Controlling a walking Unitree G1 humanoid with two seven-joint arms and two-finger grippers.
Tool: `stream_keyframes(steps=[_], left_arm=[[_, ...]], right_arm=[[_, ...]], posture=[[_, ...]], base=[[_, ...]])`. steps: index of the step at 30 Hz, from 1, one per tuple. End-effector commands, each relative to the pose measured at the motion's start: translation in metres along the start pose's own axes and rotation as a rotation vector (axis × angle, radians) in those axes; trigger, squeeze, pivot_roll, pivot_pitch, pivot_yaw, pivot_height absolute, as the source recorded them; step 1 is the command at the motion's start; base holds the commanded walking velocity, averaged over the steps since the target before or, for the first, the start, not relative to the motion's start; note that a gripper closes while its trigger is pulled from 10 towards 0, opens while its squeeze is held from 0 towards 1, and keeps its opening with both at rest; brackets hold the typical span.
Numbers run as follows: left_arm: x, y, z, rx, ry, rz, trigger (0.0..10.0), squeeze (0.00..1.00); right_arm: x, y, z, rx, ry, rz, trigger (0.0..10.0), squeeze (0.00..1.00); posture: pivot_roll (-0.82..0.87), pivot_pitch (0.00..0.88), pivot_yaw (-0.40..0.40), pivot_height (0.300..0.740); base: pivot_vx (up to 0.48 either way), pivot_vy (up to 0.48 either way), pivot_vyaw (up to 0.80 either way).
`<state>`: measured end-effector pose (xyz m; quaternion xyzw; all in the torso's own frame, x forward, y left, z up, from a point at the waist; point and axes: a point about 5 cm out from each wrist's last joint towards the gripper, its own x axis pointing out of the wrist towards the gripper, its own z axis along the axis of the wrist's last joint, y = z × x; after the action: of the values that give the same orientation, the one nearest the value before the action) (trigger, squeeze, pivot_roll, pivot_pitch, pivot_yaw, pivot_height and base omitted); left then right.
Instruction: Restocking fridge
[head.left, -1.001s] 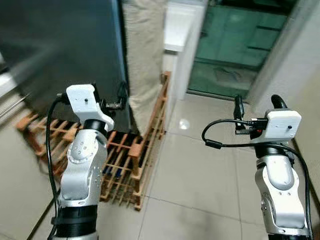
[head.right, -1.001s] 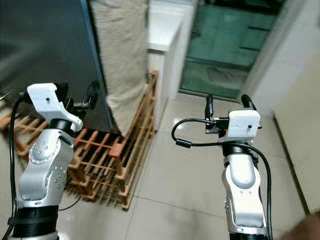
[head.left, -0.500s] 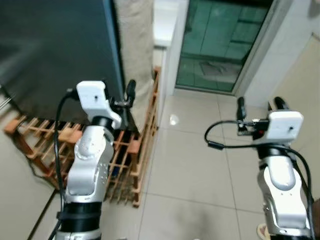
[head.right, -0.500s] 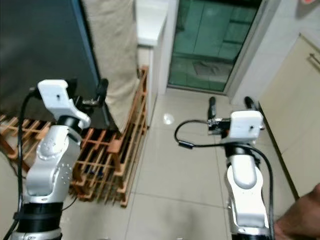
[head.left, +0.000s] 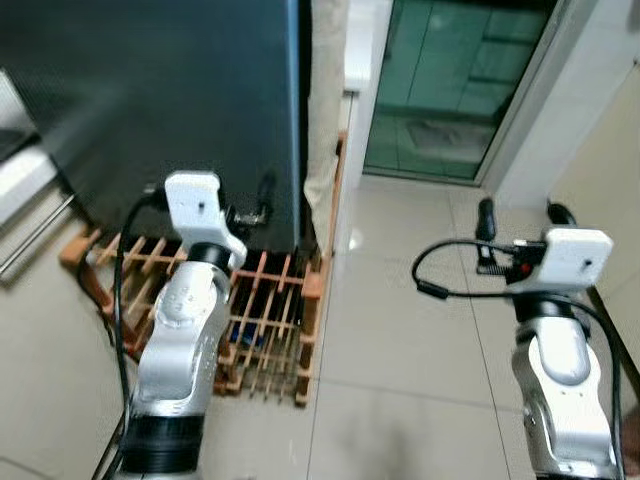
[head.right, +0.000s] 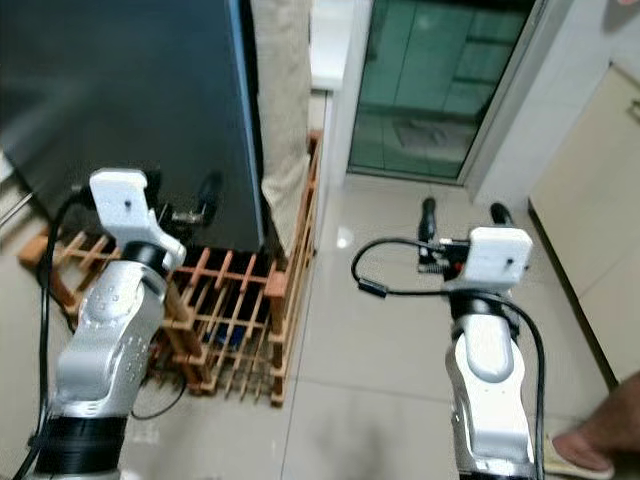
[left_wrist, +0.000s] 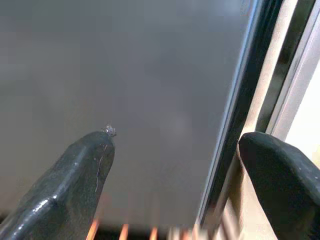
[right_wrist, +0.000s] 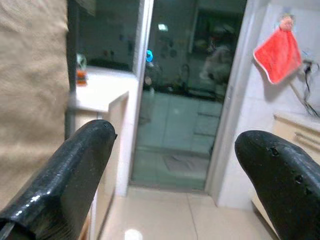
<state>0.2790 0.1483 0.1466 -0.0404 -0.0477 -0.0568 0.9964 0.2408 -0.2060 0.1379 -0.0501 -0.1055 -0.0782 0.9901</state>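
Fridge, a tall dark grey cabinet with a flat matt door, fills the upper left of the head cameras' scene, its right edge running down beside a hanging beige cloth. Pale glossy floor tiles spread across the rest of the room toward a green-tinted glass door in a white frame. At the foot of the fridge stands a low wooden lattice rack, its slatted cells mostly bare, with something dark and bluish lying deep in one lower cell that is too small to identify. A white countertop surface juts out beside the glass door, carrying small items that cannot be made out. A red cloth hangs on the white wall to the right of the doorway.

The robot's silver left arm is raised in front of the fridge door, its left gripper held close to the door's lower right edge with the two black fingers spread wide apart and holding nothing. The silver right arm is raised over the open floor, well apart from the fridge, and the right gripper points at the glass door with its fingers likewise parted and empty. At the lower right corner of the right eye view, a person's foot in a sandal rests on the tiles.
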Motion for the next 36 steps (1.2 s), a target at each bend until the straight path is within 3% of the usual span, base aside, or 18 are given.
stream_keyframes(steps=[1, 5, 10, 16, 33, 36], left_arm=[[-0.001, -0.011, 0.009, -0.007, -0.038, -0.072, 10.0, 0.00], [0.000, -0.015, 0.014, 0.002, -0.071, -0.078, 10.0, 0.00], [0.009, -0.022, 0.021, 0.002, -0.093, -0.076, 10.0, 0.00], [0.008, -0.027, 0.022, -0.022, -0.104, -0.122, 10.0, 0.00], [0.018, -0.014, 0.019, -0.019, -0.076, -0.040, 10.0, 0.00], [0.023, -0.014, 0.019, 0.004, -0.067, -0.042, 10.0, 0.00]], right_arm=[[-0.004, -0.002, -0.001, -0.008, 0.012, -0.004, 10.0, 0.07], [-0.003, -0.002, 0.000, -0.011, 0.008, -0.003, 10.0, 0.07], [0.010, 0.002, 0.008, -0.018, -0.034, 0.012, 10.0, 0.07], [0.018, 0.002, 0.012, -0.022, -0.056, 0.016, 10.0, 0.07], [0.017, 0.004, 0.009, -0.026, -0.043, 0.035, 10.0, 0.07], [0.017, 0.006, 0.009, -0.025, -0.043, 0.036, 10.0, 0.07]], posture=[[-0.16, 0.000, -0.006, 0.740], [-0.15, 0.000, -0.017, 0.740], [-0.15, 0.000, -0.013, 0.740], [-0.15, 0.000, -0.009, 0.740], [-0.15, 0.000, -0.017, 0.740], [-0.15, 0.000, -0.012, 0.740]], base=[[0.000, 0.000, 0.00], [0.000, 0.000, 0.00], [0.000, -0.096, 0.00], [0.000, -0.150, 0.00], [0.000, 0.000, 0.00], [0.000, -0.480, 0.00]])
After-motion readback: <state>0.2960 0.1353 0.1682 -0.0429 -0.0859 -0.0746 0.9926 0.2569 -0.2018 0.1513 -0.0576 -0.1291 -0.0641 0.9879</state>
